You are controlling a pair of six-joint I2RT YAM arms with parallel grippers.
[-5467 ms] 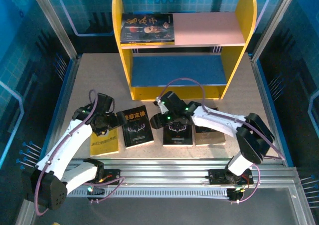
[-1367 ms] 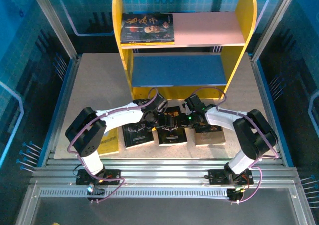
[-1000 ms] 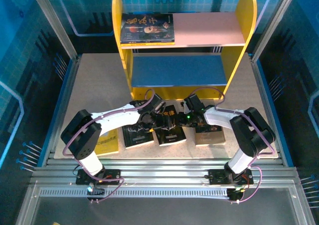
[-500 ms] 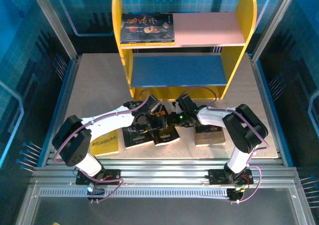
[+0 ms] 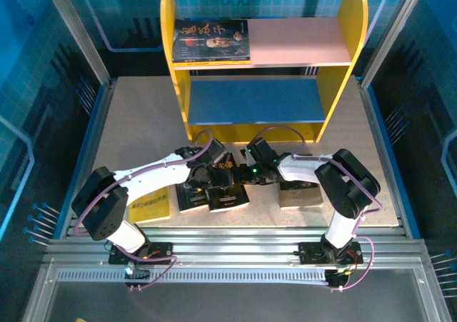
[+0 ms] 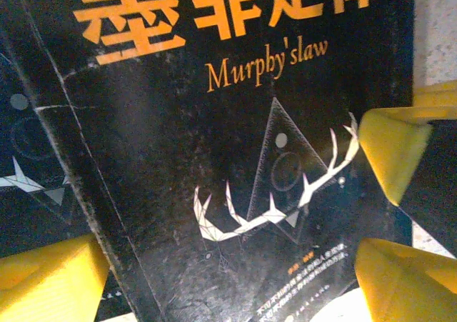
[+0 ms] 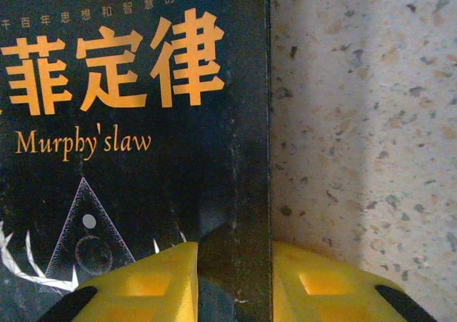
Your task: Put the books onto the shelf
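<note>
Centrally, black antler book [image 5: 230, 193] sits askew on the worktop [image 5: 128, 122], overlapping a second antler book [image 5: 187, 193]. Right tool [image 7: 232, 279] pinches its right edge, likely to raise that side; whether it has lifted, cannot tell. Left tool [image 5: 206, 177] hangs spread over the cover, probably ready to take it.

Count, worktop: two antler, one yellow book [image 5: 151, 208], one brown book [image 5: 300, 193]. Shelf [image 5: 285, 40]: one portrait book [image 5: 211, 40].

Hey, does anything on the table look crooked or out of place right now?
Yes. The black antler book lies askew, with its left side resting on top of the neighbouring black book instead of beside it. The right end effector is pinching its edge.
</note>
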